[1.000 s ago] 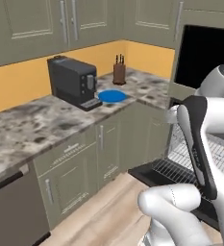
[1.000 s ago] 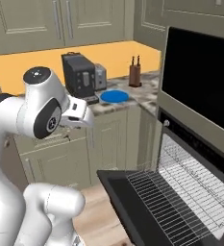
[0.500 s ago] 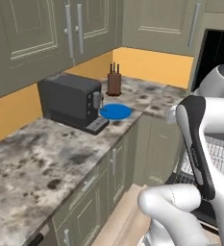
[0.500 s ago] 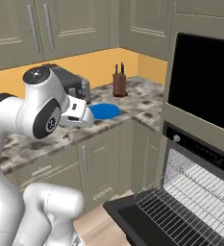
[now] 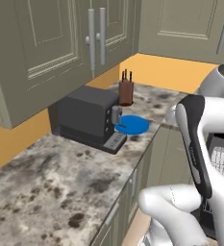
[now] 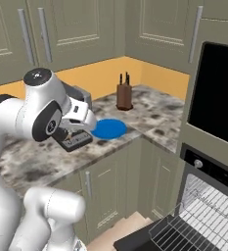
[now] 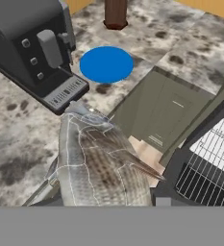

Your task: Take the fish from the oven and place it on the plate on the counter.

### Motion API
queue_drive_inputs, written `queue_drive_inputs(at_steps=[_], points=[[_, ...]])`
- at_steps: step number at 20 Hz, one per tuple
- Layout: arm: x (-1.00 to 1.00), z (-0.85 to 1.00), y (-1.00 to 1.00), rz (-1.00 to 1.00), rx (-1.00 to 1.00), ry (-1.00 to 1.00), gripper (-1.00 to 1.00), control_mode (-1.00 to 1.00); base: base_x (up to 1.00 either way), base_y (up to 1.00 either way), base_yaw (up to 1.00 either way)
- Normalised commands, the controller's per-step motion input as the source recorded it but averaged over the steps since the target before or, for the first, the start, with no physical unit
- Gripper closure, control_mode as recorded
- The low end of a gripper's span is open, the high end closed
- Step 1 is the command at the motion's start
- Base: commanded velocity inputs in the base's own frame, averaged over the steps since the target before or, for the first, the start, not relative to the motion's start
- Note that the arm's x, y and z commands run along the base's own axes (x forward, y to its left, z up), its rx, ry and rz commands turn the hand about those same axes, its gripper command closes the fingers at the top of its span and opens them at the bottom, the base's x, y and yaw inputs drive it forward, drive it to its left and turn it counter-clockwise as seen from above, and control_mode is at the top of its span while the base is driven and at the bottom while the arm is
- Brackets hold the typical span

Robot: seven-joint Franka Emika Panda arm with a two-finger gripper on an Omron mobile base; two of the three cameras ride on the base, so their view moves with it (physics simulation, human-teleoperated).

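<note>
The fish (image 7: 101,168), tan-grey and scaly, fills the lower middle of the hand view, and my gripper (image 6: 85,121) is shut on it. It hangs above the front edge of the mottled counter (image 7: 17,139). The round blue plate (image 7: 106,64) lies ahead on the counter beside a coffee machine, and nothing is on it. That plate (image 5: 131,125) (image 6: 108,129) lies a little beyond the hand in both base views. The oven (image 6: 216,98) stands to the right with its door down and a wire rack (image 6: 206,215) showing.
A dark coffee machine (image 5: 87,117) (image 7: 31,48) stands just left of the plate. A brown knife block (image 6: 124,95) (image 7: 116,12) is behind the plate near the yellow wall. Grey-green wall cupboards (image 5: 60,48) hang above the counter, with base cabinets (image 7: 166,110) below it.
The whole picture has shifted: the base has moved toward the counter, so plate and coffee machine look larger and the oven slid off to the right. The gripper still holds the fish.
</note>
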Motion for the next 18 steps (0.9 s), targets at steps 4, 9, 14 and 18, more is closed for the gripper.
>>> queue_drive_inputs(at_steps=[4, 9, 14, 18], points=[[0.0, 0.0, 0.0, 0.0, 0.0, 0.0, 1.0, 1.0, 0.98, -0.76, 0.0], [0.0, 0.0, 0.0, 0.0, 0.0, 0.0, 1.0, 1.0, 0.14, -0.08, 0.0], [0.0, 0.0, 0.0, 0.0, 0.0, 0.0, 1.0, 1.0, 0.0, 0.0, 0.0], [0.58, 0.0, 0.0, 0.0, 0.0, 0.08, 1.0, -1.0, 0.04, 0.0, 0.0]])
